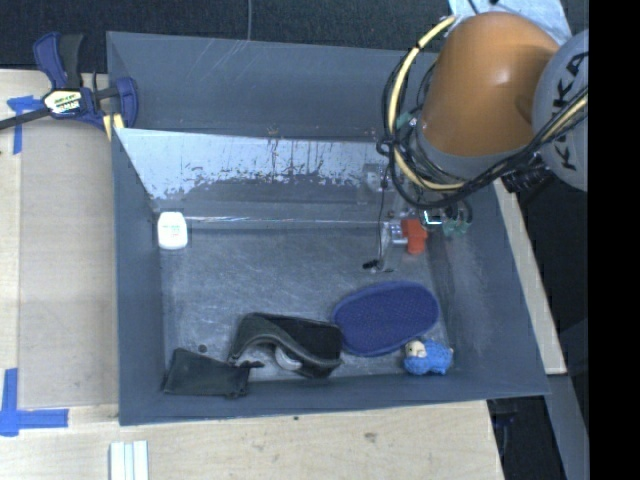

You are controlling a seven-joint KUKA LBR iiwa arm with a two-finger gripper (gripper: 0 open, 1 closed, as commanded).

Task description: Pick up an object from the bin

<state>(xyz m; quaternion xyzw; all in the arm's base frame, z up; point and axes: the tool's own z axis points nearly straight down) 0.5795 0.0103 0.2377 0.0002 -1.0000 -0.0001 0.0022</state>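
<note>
A grey metal bin (140, 268) is seen from above, and five loose things can be counted in it, one of each kind. The arm (560, 88) is reached in from the upper right of the frame, its wrist covered by one rounded orange cover (485, 73) with cables looped round it. Below the cover, the gripper (385, 246) is held over bare bin floor right of centre; whether it is apart or together cannot be told. The largest of the loose things, one dark blue oval pad (387, 318), is laid flat in the lower right part of the bin, just below the gripper in the frame and nearest to it. To its left, one black curved strap-like thing (290, 340) with a grey inner part is found along the lower edge, touching the pad's left rim. Further left, one flat black crumpled piece (203, 373) is placed in the lower left corner, just beside the strap-like thing. One small blue and yellow soft toy (427, 357) is set right under the pad's lower right edge. Smallest, one white block (172, 230) is seen at the left wall, well apart from the others.
</note>
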